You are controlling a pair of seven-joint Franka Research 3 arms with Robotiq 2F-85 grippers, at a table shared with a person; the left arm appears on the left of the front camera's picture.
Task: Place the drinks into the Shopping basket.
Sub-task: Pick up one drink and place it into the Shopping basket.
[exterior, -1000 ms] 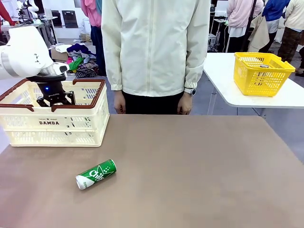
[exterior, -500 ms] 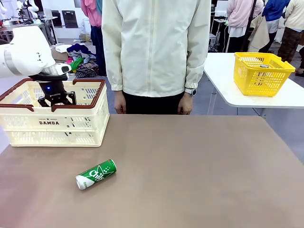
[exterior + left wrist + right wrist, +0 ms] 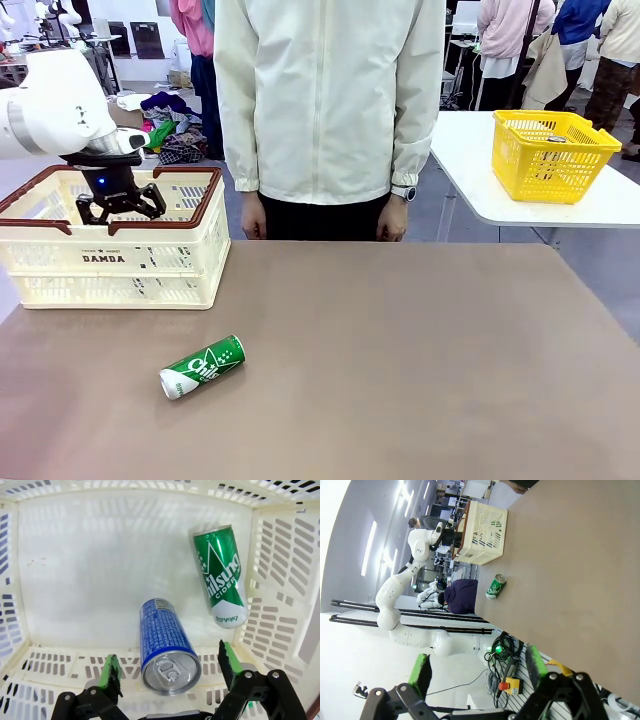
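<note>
A: Where was the blue can (image 3: 162,635)?
B: In the Shopping basket (image 3: 125,570), with the left fingers (image 3: 111,672) spread clear of it.
A: Best move?
B: Probably it was to rise straight, then fetch the green can (image 3: 202,366) off the surface (image 3: 420,350).

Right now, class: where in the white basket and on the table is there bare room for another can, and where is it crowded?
Shopping basket: floor bare from the blue can to the left and top walls in the left wrist view; crowded between it and the basket's green can. Table: free everywhere right of the loose green can.
</note>
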